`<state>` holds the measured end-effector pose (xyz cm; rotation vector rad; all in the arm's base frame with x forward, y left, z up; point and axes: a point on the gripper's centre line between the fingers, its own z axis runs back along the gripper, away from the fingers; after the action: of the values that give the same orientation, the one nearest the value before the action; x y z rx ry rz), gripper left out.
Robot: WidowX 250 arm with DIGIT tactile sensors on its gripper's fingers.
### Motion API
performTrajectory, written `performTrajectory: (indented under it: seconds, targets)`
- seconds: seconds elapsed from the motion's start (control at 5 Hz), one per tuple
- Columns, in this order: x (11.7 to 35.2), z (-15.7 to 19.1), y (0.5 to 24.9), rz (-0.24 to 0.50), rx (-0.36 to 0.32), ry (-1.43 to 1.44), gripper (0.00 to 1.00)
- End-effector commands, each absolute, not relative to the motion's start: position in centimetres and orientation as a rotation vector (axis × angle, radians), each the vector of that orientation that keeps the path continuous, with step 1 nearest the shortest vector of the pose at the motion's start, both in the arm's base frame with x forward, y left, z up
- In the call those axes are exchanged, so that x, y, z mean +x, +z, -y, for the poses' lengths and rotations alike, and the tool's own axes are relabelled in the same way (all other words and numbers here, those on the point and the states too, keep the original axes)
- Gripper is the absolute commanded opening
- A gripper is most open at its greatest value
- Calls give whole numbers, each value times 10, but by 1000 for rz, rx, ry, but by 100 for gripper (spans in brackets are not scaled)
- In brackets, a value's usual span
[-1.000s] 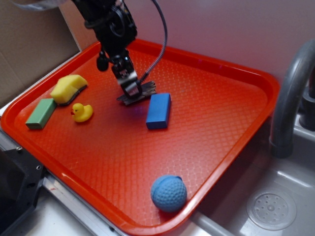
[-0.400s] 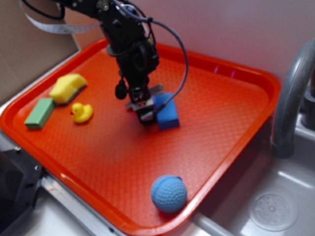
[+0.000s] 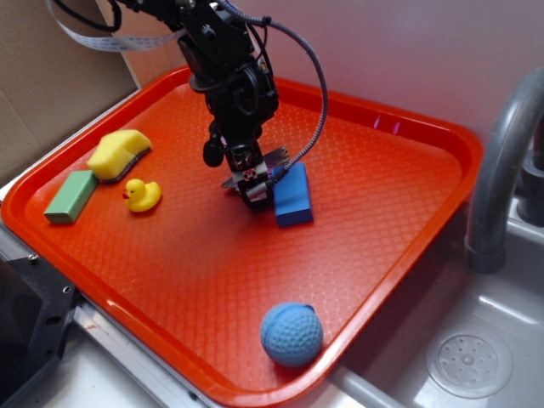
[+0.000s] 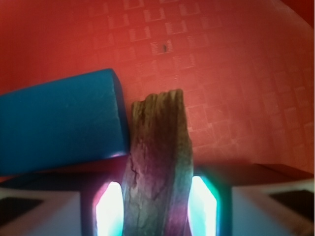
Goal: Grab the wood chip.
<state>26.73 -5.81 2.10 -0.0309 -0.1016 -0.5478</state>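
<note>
Gripper (image 3: 252,189): closed on wood chip (image 4: 157,167) | fingers flank chip's sides for lifting | blue block (image 4: 59,128) just beside.

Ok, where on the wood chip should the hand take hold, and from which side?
Across its narrow width, from above. In the wrist view the wood chip lies lengthwise between the pads, flat and thin. The blue block sits close by one edge, so stay centred. The hand already straddles it.
</note>
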Motion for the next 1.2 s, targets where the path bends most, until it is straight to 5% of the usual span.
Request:
performTrajectory:
  seconds: [0.0, 0.2, 0.4, 0.6, 0.8, 1.0]
  targets:
    - [255, 37, 90, 241, -8, -394, 0]
    - [236, 19, 140, 299, -6, -285, 0]
    - [218, -2, 190, 262, -72, -232, 0]
    - [219, -3, 192, 271, -91, -279, 28]
    - [237, 13, 152, 330, -128, -136, 100]
    - [247, 34, 105, 255, -148, -209, 100]
